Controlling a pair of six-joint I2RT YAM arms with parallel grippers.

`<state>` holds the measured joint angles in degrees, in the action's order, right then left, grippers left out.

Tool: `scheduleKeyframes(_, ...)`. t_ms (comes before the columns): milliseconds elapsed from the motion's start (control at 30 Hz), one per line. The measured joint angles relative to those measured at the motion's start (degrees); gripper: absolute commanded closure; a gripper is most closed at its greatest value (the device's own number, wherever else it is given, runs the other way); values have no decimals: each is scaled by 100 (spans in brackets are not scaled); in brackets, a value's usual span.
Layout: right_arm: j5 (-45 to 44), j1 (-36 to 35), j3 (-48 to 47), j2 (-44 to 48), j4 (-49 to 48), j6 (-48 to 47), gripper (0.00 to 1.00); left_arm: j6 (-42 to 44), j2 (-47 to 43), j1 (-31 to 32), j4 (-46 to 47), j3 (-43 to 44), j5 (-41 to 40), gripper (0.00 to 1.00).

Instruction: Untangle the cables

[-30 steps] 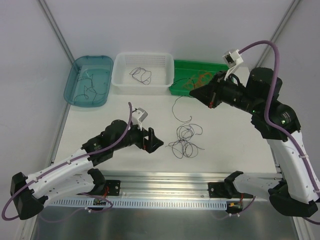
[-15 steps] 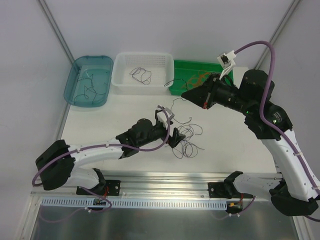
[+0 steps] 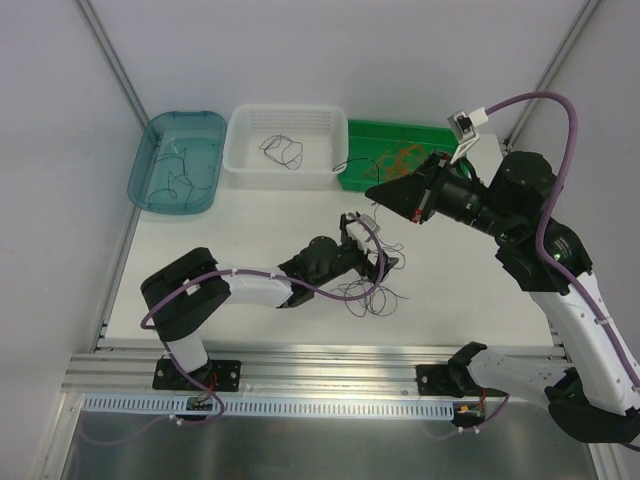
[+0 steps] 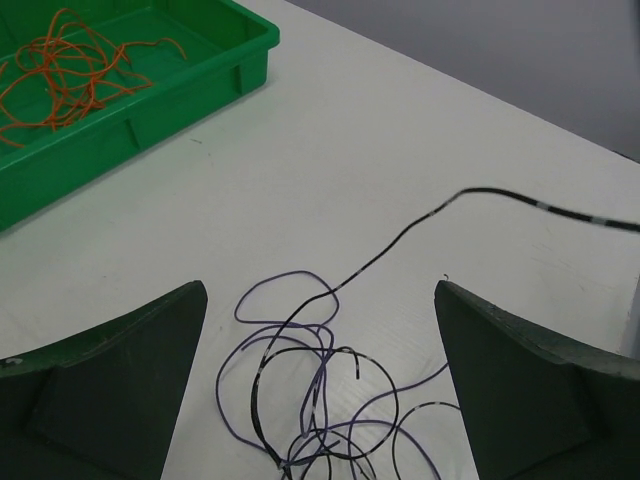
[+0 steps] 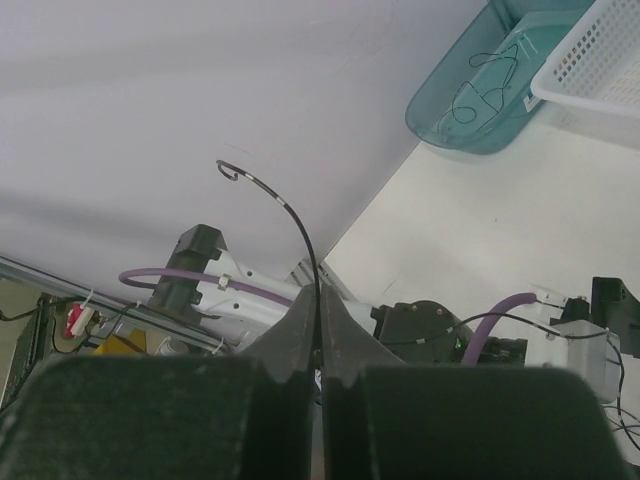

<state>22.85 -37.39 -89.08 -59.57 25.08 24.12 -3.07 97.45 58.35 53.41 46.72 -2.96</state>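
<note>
At the near side of the white table (image 3: 220, 235), the left arm lies stretched low across the surface. The left gripper (image 3: 383, 262) has its jaws spread wide with nothing between them. Its wrist view shows the two dark fingers (image 4: 120, 390) standing either side of the loose tangle of cables (image 4: 310, 420). The tangle is thin black and purplish-grey loops lying on the table, and they touch neither finger. In the overhead view the same tangle (image 3: 372, 290) sits just beyond and beside that gripper. One black strand (image 4: 480, 193) rises out of the heap and runs off to the right. Further back and raised above the table, the right gripper (image 3: 374, 190) is closed, pinching a black cable (image 5: 290, 215). The cable's free end sticks out past the fingertips and ends in a small hook (the overhead view is too coarse to trace the rest of it). Along the far edge stand three containers in a row. The teal bin (image 3: 150, 165) holds a few dark cables, the white basket (image 3: 240, 150) holds a black loop, and the green tray (image 3: 440, 135) holds orange cables (image 4: 70, 70).
</note>
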Motion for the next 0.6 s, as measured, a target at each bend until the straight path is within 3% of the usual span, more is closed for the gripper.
scheduleKeyframes(167, -260, -7, 15, 17, 15, -9, 99, -466, 184, 24, 533, -33, 33, 6)
scheduleKeyframes(533, -951, -7, 601, 238, 109, -28, 99, -1655, -289, 33, 1499, -391, 715, 11)
scheduleKeyframes(600, -999, -7, 688, 245, 105, -13, 99, -1742, -332, 61, 1600, -391, 715, 18)
